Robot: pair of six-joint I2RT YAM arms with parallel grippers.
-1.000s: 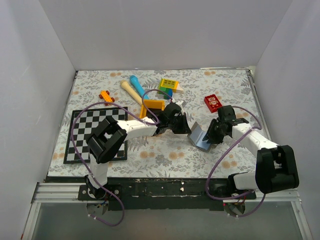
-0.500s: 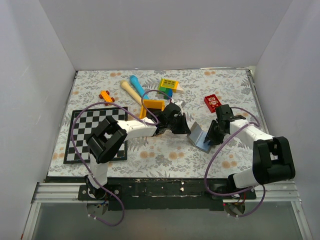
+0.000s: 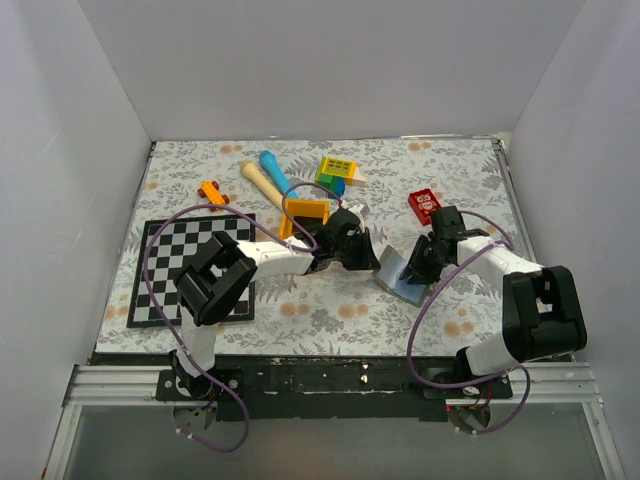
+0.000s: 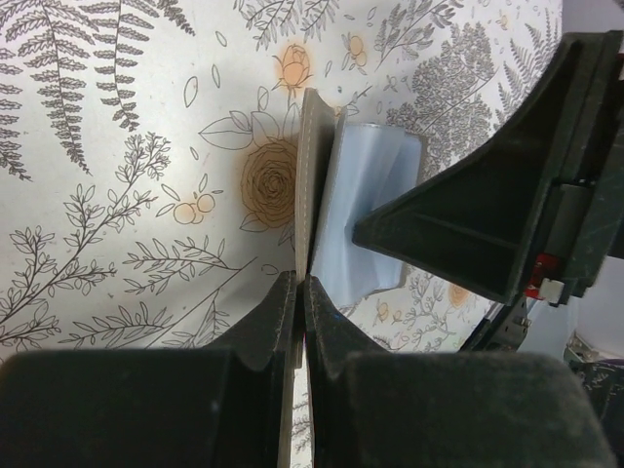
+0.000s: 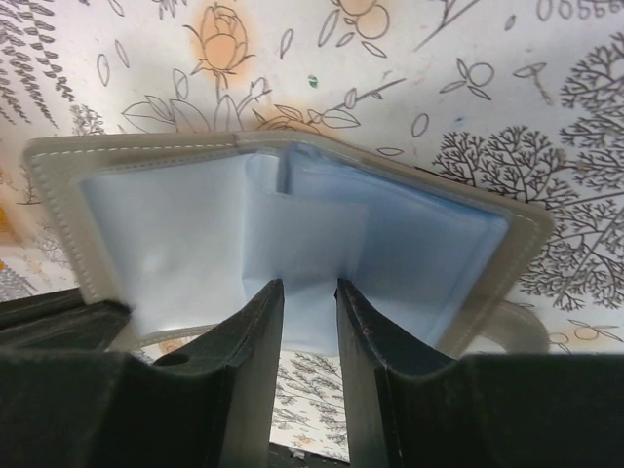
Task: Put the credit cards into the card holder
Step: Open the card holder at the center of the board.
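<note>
- Edging closer than a second ago, the right pincer [image 5: 310, 288] stands slightly spread, tips at the pale inner pocket of the card holder [image 5: 195, 210] just ahead.
- The left pincer [image 4: 300, 283], pressed together, pinches its grey cover, propping it open.
- No credit cards are visible, so loading probably waits.

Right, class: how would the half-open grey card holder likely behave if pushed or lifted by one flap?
Probably floppy at the fold: the card holder stands in a V with the left claw pinching one flap. Likely light, since its cover and pale pockets look thin. Pushed, it would probably tip or fold shut rather than slide.
</note>
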